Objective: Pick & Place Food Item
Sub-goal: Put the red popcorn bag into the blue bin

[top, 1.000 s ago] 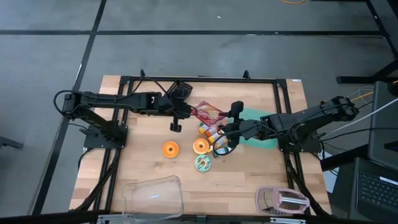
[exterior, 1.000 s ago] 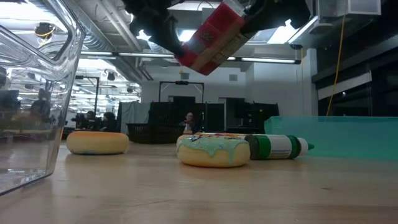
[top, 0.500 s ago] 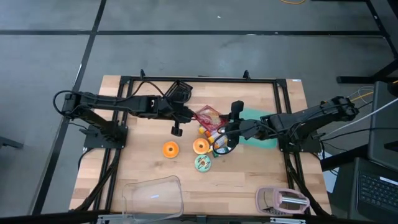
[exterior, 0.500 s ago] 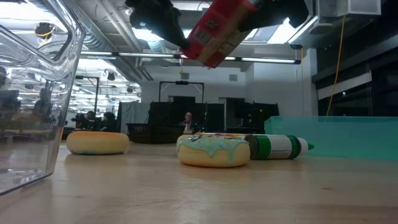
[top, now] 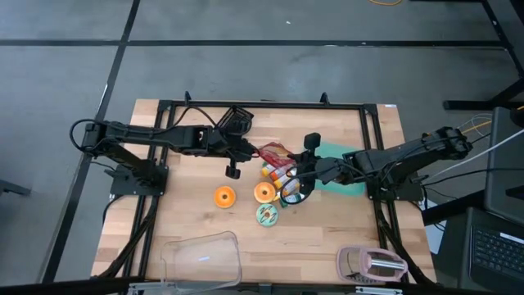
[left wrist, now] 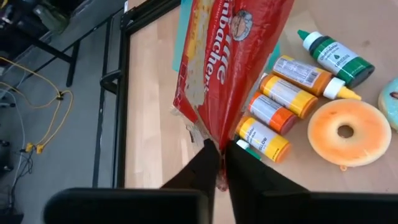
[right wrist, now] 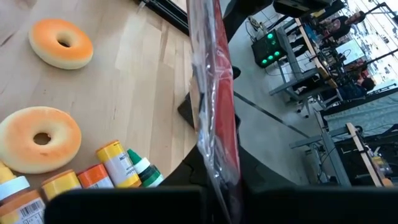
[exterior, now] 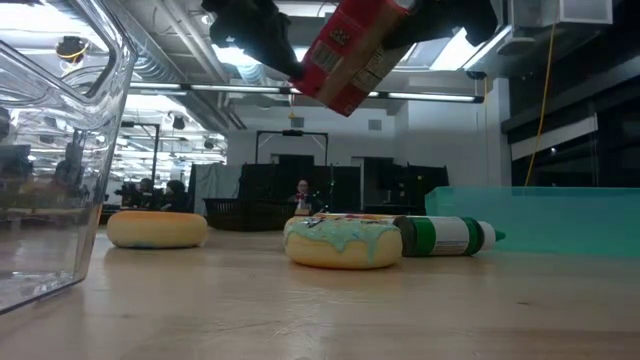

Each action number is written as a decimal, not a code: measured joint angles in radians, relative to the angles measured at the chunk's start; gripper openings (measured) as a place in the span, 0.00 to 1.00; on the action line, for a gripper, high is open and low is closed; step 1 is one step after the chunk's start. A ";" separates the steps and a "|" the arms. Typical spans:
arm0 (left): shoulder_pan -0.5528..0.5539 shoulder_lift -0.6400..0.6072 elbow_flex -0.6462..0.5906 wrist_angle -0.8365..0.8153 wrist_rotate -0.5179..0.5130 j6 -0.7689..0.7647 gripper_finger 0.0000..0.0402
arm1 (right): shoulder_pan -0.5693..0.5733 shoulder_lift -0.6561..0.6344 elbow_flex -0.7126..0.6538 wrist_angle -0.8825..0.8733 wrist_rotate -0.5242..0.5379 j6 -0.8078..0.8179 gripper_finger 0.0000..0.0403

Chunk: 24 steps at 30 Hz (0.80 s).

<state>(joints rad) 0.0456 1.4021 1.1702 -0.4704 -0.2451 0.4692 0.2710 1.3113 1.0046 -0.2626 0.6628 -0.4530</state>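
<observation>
A red food packet (top: 275,153) hangs in the air between my two grippers, above the bottles and clear of the table. In the low view the packet (exterior: 350,50) sits high and tilted. My left gripper (top: 252,152) reaches in from the table's left and is shut on the packet. My right gripper (top: 295,169) comes from the right and is shut on the packet's other side. The left wrist view shows the packet's printed face (left wrist: 233,56). In the right wrist view the packet (right wrist: 214,93) is seen edge-on. My left gripper pinches the packet's crimped end edge (left wrist: 213,140) between its two fingers, coming from the table's left and slanting down. The packet stands up from the fingers, lifted clear. My right gripper pinches the packet's opposite edge (right wrist: 219,158) between its fingers, coming from the table's right and slanting slightly down. The packet runs edge-on away from the fingers.
Below the packet lie several small bottles (top: 279,174), two orange donuts (top: 224,197) (top: 264,192) and a teal-iced donut (top: 267,215). A teal tray (top: 348,164) lies at the right. A clear container (top: 201,257) and a pinkish appliance (top: 372,264) stand at the near edge.
The red packet has risen a little and turned from a flatter, spread lie to a narrower, more edge-up one. It stays in the air between the two grippers.
</observation>
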 joint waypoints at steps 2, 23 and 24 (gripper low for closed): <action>-0.001 0.000 0.000 -0.002 -0.009 0.020 0.15 | 0.000 0.000 0.000 -0.001 0.003 0.000 0.04; -0.025 0.000 -0.002 -0.089 -0.212 -0.041 0.71 | -0.015 -0.067 0.000 -0.456 0.228 0.369 0.04; -0.026 0.000 -0.002 -0.088 -0.205 -0.048 0.70 | -0.015 -0.076 0.000 -0.528 0.261 0.443 0.04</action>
<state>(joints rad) 0.0200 1.4021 1.1687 -0.5584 -0.4501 0.4209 0.2562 1.2351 1.0042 -0.7903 0.9238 -0.0097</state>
